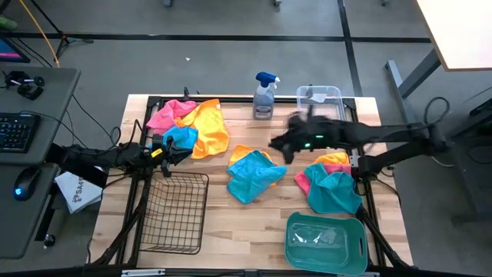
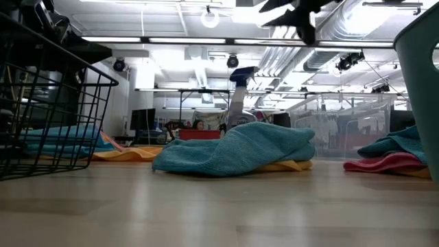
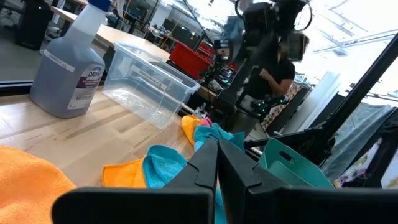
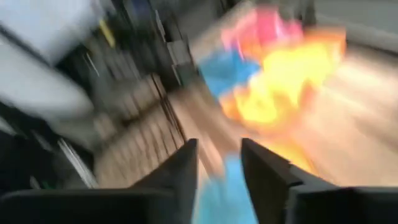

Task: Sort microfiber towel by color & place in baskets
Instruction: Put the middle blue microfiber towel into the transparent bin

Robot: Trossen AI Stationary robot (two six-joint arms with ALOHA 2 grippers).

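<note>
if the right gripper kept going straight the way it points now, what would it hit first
Probably the turquoise towel right ahead of the open right gripper, in the middle pile. Depth is unclear, and the view is blurred.

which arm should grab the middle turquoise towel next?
Right, probably. The right gripper hangs open above the table just beside the middle turquoise towel. The left gripper, fingers shut, sits at the far-left towel pile, farther away.
</note>
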